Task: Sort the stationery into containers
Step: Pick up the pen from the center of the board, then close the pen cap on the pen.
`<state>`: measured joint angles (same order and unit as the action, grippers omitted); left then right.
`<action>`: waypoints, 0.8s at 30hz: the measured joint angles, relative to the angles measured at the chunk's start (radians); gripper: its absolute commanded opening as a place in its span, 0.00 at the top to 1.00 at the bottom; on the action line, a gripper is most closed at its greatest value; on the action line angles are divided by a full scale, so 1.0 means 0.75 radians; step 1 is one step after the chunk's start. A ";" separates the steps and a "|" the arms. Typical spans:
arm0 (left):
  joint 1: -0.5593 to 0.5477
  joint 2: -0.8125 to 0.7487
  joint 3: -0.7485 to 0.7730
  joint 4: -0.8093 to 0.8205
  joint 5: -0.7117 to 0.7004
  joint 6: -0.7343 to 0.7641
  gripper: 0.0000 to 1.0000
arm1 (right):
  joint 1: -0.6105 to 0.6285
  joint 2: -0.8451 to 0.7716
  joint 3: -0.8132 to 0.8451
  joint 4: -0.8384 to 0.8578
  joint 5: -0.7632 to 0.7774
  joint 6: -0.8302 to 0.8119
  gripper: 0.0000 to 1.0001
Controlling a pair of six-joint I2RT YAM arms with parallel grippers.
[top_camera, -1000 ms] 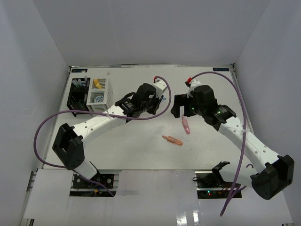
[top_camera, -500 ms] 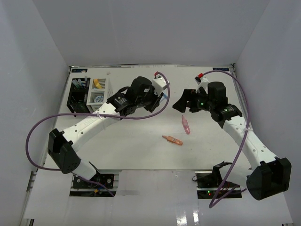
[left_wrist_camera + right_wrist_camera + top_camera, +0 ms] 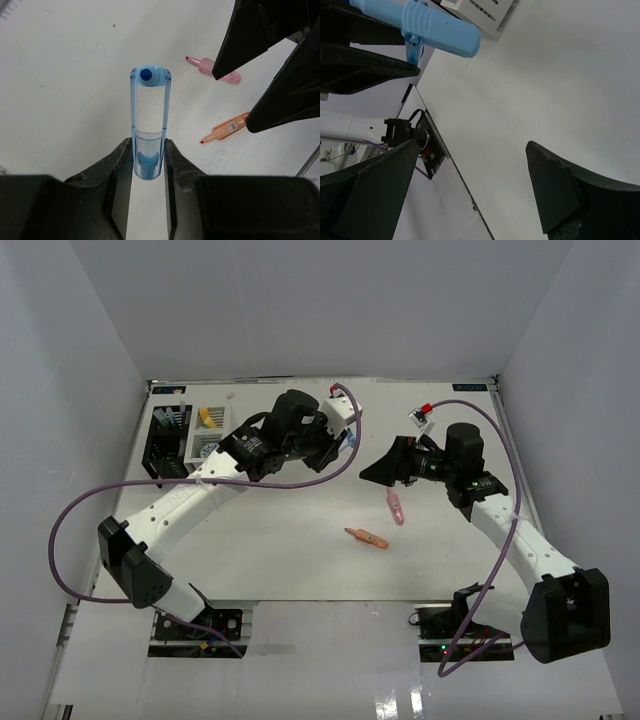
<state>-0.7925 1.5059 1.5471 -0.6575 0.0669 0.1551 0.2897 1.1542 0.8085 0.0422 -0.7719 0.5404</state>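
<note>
White tabletop bears pink marker near orange marker, apart.

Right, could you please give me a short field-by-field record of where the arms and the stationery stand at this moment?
Left gripper: shut on a blue marker, held off the table
Right gripper: open, empty, facing the left one
Loose on table: pink marker, orange marker
Containers: black organizer and white organizer, side by side, far left
</note>
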 measured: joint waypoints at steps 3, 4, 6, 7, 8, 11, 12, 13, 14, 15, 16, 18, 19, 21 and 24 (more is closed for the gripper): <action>0.001 0.010 0.035 -0.037 0.008 0.001 1.00 | -0.002 0.004 -0.012 0.060 -0.034 0.014 0.06; 0.001 0.012 0.047 -0.042 0.017 -0.003 1.00 | -0.002 0.010 -0.012 0.089 -0.046 0.017 0.06; 0.002 0.013 0.065 -0.045 0.039 -0.009 1.00 | -0.002 0.024 -0.013 0.142 -0.066 0.044 0.08; 0.002 0.013 0.074 -0.048 0.048 -0.012 1.00 | -0.002 0.032 -0.018 0.180 -0.076 0.060 0.08; 0.002 0.014 0.081 -0.051 0.057 -0.014 1.00 | -0.002 0.039 -0.024 0.212 -0.085 0.077 0.10; 0.002 0.016 0.097 -0.053 0.074 -0.018 1.00 | -0.002 0.065 -0.030 0.301 -0.106 0.132 0.12; 0.002 0.016 0.099 -0.054 0.077 -0.019 1.00 | -0.002 0.073 -0.030 0.329 -0.110 0.146 0.13; 0.002 0.017 0.102 -0.056 0.082 -0.020 1.00 | -0.002 0.082 -0.030 0.355 -0.116 0.160 0.14; 0.002 0.018 0.104 -0.057 0.087 -0.022 1.00 | -0.002 0.092 -0.030 0.379 -0.121 0.175 0.14; 0.002 0.020 0.107 -0.057 0.096 -0.023 1.00 | -0.002 0.103 -0.030 0.404 -0.126 0.188 0.15; 0.002 0.022 0.110 -0.057 0.100 -0.025 1.00 | -0.002 0.113 -0.030 0.427 -0.127 0.198 0.16; 0.002 0.031 0.119 -0.059 0.114 -0.032 1.00 | -0.002 0.131 -0.030 0.453 -0.126 0.214 0.16; 0.002 0.035 0.122 -0.060 0.123 -0.034 1.00 | -0.002 0.139 -0.030 0.460 -0.126 0.217 0.16; 0.002 0.040 0.130 -0.062 0.139 -0.040 1.00 | -0.002 0.158 -0.030 0.477 -0.120 0.222 0.18; 0.002 0.050 0.150 -0.062 0.161 -0.050 1.00 | -0.002 0.183 -0.030 0.498 -0.109 0.237 0.18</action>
<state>-0.7910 1.5436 1.6596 -0.7040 0.1875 0.1173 0.2882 1.2915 0.7864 0.4156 -0.8536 0.7181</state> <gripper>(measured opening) 0.368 0.821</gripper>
